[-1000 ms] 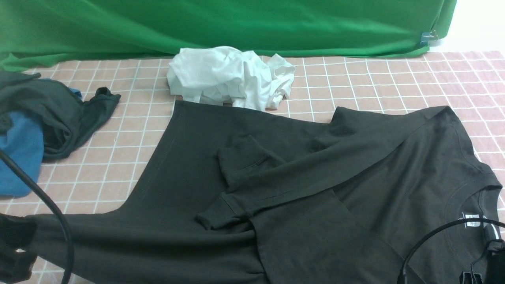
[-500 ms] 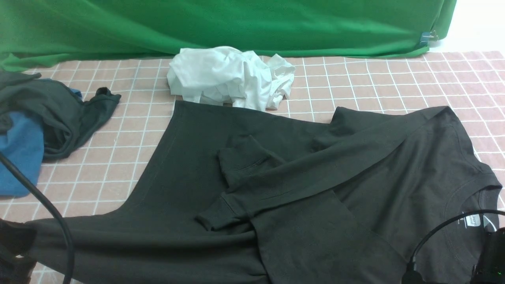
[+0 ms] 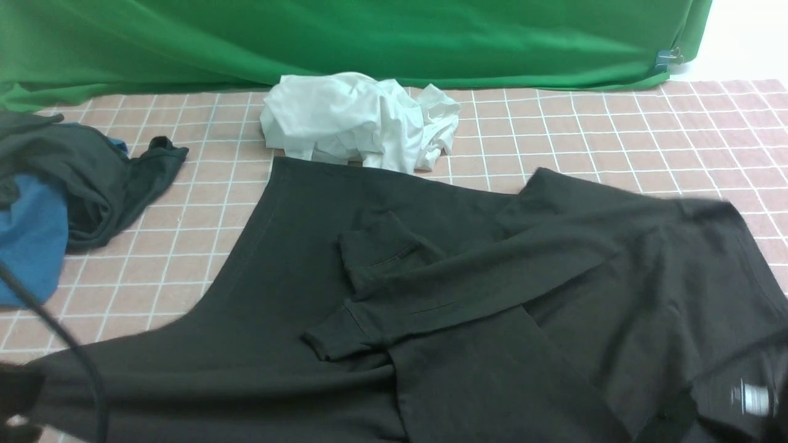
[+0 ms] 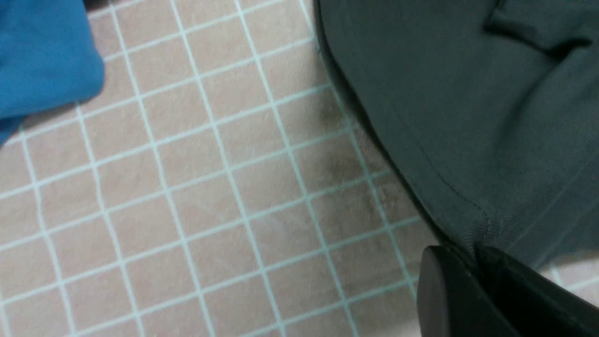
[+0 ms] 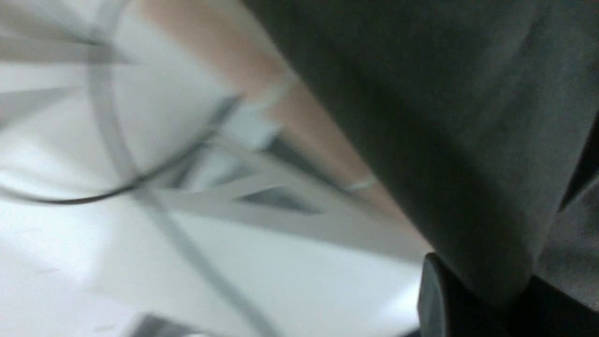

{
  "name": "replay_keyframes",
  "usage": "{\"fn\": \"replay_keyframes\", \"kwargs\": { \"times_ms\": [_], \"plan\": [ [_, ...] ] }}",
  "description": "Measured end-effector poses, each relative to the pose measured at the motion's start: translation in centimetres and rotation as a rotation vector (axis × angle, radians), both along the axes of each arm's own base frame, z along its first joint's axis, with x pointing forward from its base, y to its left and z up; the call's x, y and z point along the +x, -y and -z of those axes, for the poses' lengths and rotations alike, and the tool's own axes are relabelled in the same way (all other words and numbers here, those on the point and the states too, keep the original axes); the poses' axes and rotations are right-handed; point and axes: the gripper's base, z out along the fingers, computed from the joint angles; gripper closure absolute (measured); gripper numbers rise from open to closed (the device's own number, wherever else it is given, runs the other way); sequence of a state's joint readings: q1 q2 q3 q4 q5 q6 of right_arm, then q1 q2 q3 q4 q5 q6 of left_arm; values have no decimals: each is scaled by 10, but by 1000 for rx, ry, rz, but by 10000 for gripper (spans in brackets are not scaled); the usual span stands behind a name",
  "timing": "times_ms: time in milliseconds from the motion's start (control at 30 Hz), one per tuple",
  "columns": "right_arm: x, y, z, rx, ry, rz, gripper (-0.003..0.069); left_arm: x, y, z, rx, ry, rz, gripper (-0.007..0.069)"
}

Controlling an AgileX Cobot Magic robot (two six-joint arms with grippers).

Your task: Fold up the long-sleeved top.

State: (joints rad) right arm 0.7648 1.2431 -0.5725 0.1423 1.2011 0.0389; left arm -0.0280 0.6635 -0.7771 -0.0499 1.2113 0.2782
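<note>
Hidden: my right claw is out of the front view; its wrist picture is smeared, showing dark fingers at the frame edge.
Right claw: pinched on the large black-brown knit long-sleeved top.
Left claw: fingers pressed together on the top's stitched hem; in the front view it is only a dark blur at the near left corner.
Top's place: spread across the pink checked cloth, just in front of the crumpled white garment.
Blue shirt: left of the top, cut off.
Changed: neckline side has lifted and blurred; far right shoulder has pulled nearer and to the right.
</note>
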Motion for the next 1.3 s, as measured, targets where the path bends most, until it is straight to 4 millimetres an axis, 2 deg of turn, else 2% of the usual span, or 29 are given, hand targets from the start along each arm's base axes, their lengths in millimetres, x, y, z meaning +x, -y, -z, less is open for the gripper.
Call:
{"fn": "replay_keyframes", "kwargs": {
  "times_ms": [167,300,433,567,600,633,700,733,833,867,967,1000,1100,1167,1300],
  "plan": [
    [-22,10,9,25,-88,55,574,-18,-2,-9,12,81,-9,589],
    [-22,10,3,48,-57,46,574,-23,-9,-14,84,116,-43,589],
    [-16,11,-3,41,-5,21,574,-14,-12,-12,109,77,-61,589],
    [-2,12,-13,-2,104,-11,571,16,-9,-3,87,12,-56,589],
    [6,13,-18,-13,149,-11,571,33,-7,1,75,10,-51,589],
    [8,13,-20,-16,160,-13,571,35,-7,1,74,9,-50,589],
    [24,21,-28,-37,219,27,571,65,-4,7,51,5,-47,589],
    [26,23,-29,-38,225,39,571,67,-4,7,47,5,-47,589],
    [56,42,-36,-50,272,139,571,109,-1,21,26,-10,-47,589],
    [58,43,-35,-51,274,144,571,113,-1,23,26,-14,-47,589],
    [89,67,-38,-41,338,280,571,148,0,36,26,-21,-47,589],
    [90,69,-38,-42,341,287,571,150,0,37,27,-25,-47,589],
    [117,90,-36,-49,372,391,571,185,1,50,27,-40,-47,589],
    [123,94,-35,-50,375,412,571,194,1,52,27,-41,-47,589],
    [155,110,-34,-40,408,458,572,236,2,56,27,-34,-47,589]
  ]
}}
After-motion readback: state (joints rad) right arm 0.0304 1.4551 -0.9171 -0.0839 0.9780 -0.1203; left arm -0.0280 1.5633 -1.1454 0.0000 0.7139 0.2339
